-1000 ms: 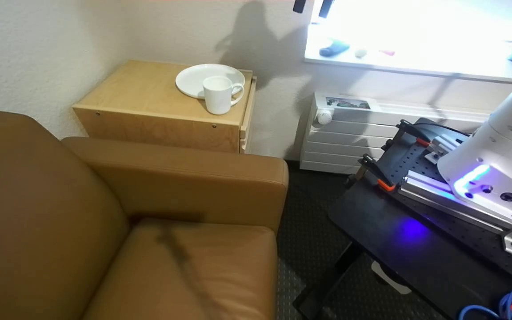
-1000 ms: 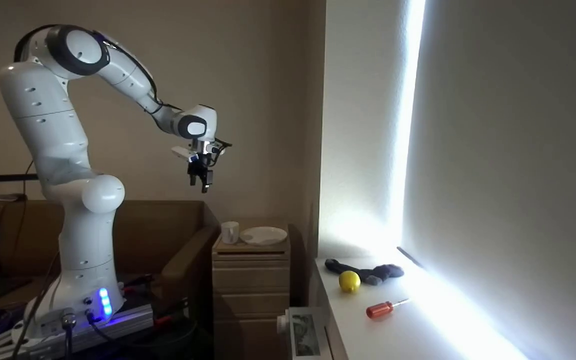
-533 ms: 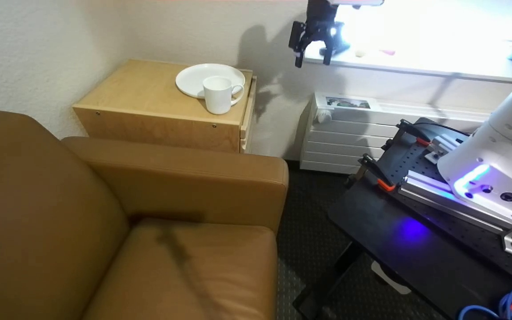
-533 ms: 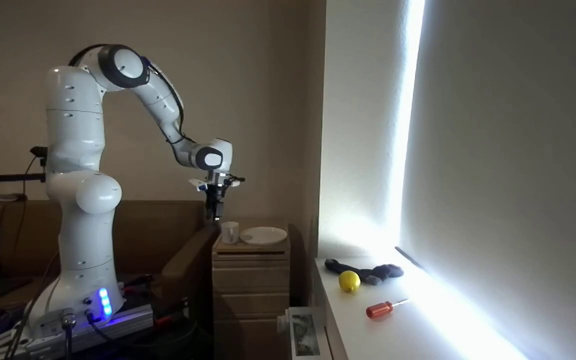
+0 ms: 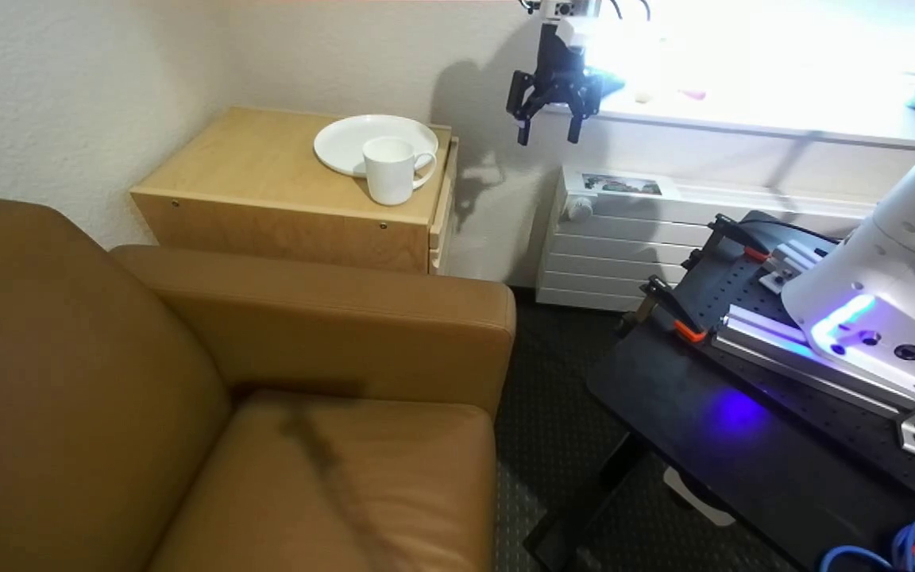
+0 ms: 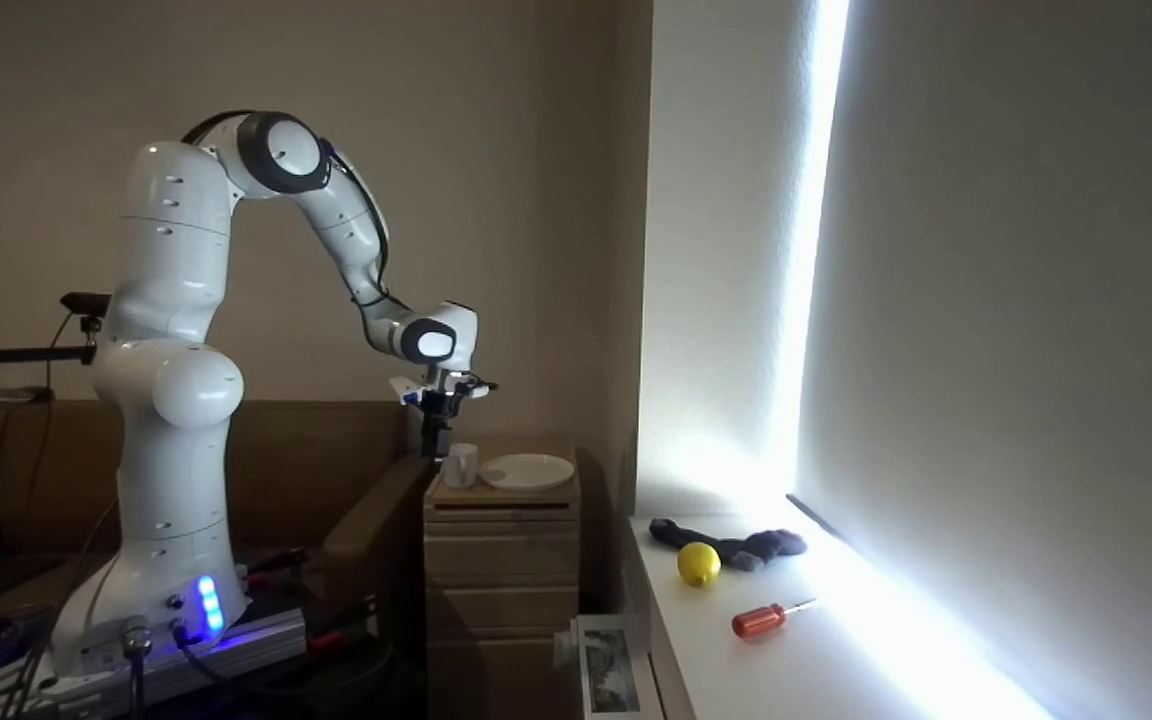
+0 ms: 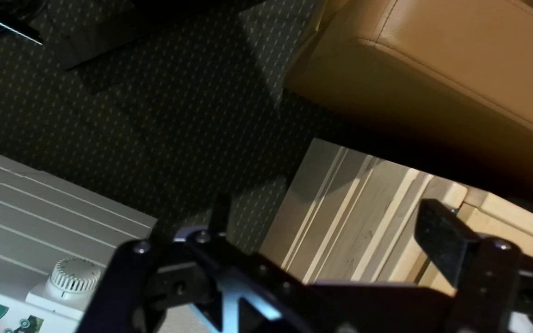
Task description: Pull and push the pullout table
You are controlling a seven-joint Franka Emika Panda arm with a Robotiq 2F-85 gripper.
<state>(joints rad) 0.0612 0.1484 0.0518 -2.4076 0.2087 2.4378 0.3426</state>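
The light-wood end table (image 5: 267, 159) stands against the wall in both exterior views. Its pullout table (image 5: 445, 191) is a thin board under the top, seemingly pushed in; its front edge also shows in an exterior view (image 6: 501, 514). In the wrist view the pullout table (image 7: 455, 194) lies near the right finger, under a narrow dark gap. My gripper (image 5: 549, 133) is open and empty, pointing down. It hangs in front of the end table's front face, apart from it. It also shows in an exterior view (image 6: 435, 452) and in the wrist view (image 7: 324, 210).
A white mug (image 5: 388, 175) and a white plate (image 5: 338, 147) stand on the end table near its front. A brown leather armchair (image 5: 306, 294) is beside it. A white radiator (image 5: 600, 258) and a window sill (image 6: 696, 640) with small objects are close by.
My gripper has come down and towards the end table, quickly at first and then more slowly. The end table, mug and plate have not moved.
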